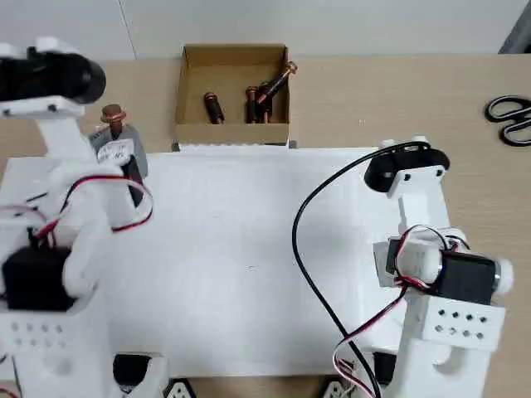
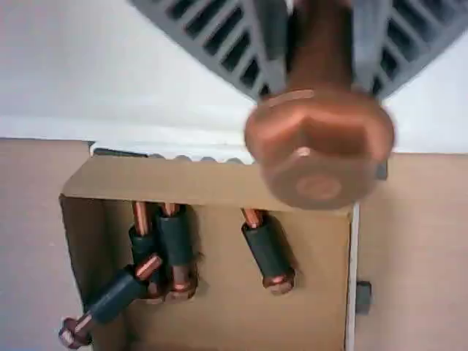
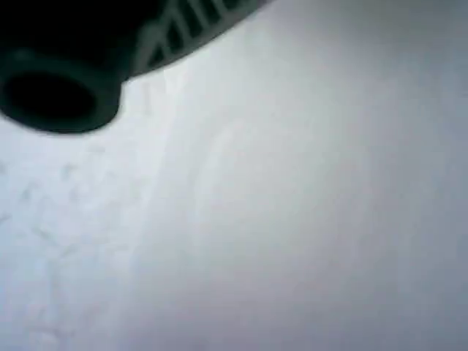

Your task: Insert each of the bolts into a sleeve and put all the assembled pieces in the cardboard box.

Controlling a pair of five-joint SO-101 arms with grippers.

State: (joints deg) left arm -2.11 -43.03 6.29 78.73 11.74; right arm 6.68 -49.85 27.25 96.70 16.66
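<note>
My left gripper [image 1: 122,148] is at the table's back left, just left of the cardboard box [image 1: 189,91], and is shut on a copper bolt [image 1: 112,113] [image 2: 319,150]. The bolt's head points up and away from the fingers [image 2: 212,36]. In the left wrist view the head hangs over the box's near wall [image 2: 205,183]. No sleeve shows on the shaft. Several bolts in dark sleeves [image 1: 214,108] [image 2: 267,252] lie in the box, and one [image 1: 278,81] leans on the right wall. My right arm [image 1: 415,249] stands over the white mat's right side. Its wrist view has a dark rounded part [image 3: 55,99] close above the mat.
A white mat [image 1: 249,265] covers the table's middle. Black scissors [image 1: 510,118] lie at the far right edge. A black cable [image 1: 305,249] loops across the mat from the right arm. Both arm bases stand at the front edge.
</note>
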